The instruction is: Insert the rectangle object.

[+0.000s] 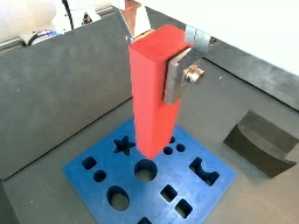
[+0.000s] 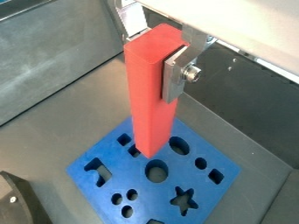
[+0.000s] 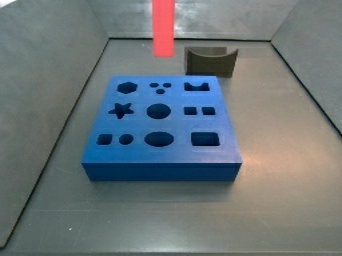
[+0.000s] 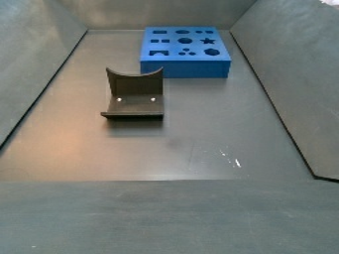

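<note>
The rectangle object [image 1: 156, 92] hung upright, clamped at its top in the gripper [image 1: 163, 68], its lower end above the blue block [image 1: 155, 179]. In a side view, the dark grey curved block [image 3: 211, 60] sat to the right, behind the blue block.

Camera positions: in both wrist views we look steeply down from close by the gripper [image 1: 176, 83], along the upright rectangle object [image 1: 155, 96] it holds, onto the blue block [image 1: 152, 175] below. In a side view we look from above and near across the blue block [image 3: 163, 125] towards the dark grey curved block [image 3: 211, 60]. In a side view from farther off we face the opposite way, curved block [image 4: 133, 96] nearer. Both side views share block, curved block and grey floor [image 4: 199, 149].
</note>
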